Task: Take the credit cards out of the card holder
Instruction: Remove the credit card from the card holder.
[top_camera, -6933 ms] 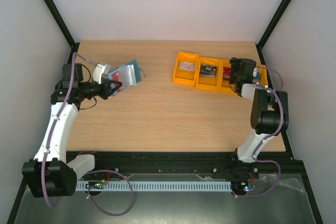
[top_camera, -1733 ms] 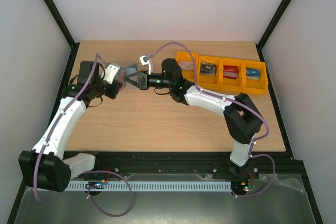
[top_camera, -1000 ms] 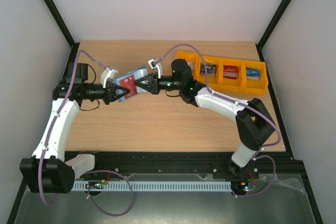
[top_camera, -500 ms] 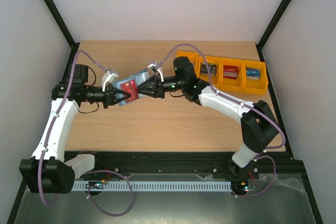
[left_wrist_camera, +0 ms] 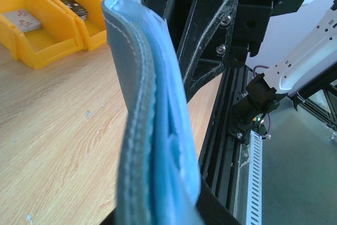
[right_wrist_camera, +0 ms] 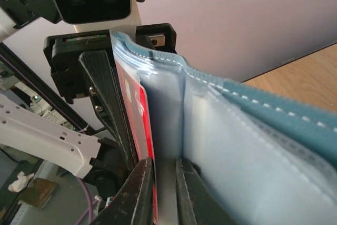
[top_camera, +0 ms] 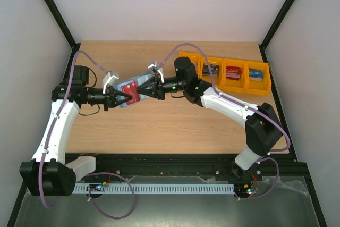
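Note:
The teal-blue card holder point(top_camera: 139, 80) hangs above the left middle of the table, open, with my left gripper point(top_camera: 120, 99) shut on its lower edge. From the left wrist it is an upright blue fold point(left_wrist_camera: 152, 146) rising from my gripper point(left_wrist_camera: 158, 219). A red credit card point(top_camera: 133, 95) shows on its inner face. My right gripper point(top_camera: 143, 92) reaches in from the right. In the right wrist view its jaws point(right_wrist_camera: 163, 169) stand almost shut on the red card's edge point(right_wrist_camera: 138, 119) and a pale pocket layer of the holder point(right_wrist_camera: 253, 146).
A row of orange bins point(top_camera: 226, 82) stands at the back right, holding a grey card point(top_camera: 211, 69), a red card point(top_camera: 232, 72) and a blue card point(top_camera: 256, 74). My right arm crosses over the leftmost bin. The bins point(left_wrist_camera: 42, 35) also show from the left wrist.
The left gripper and the card holder shifted slightly toward the near side, and the right gripper moved far left from the bins to the holder. The right jaws spread for a moment, then closed on the card's edge inside the holder.

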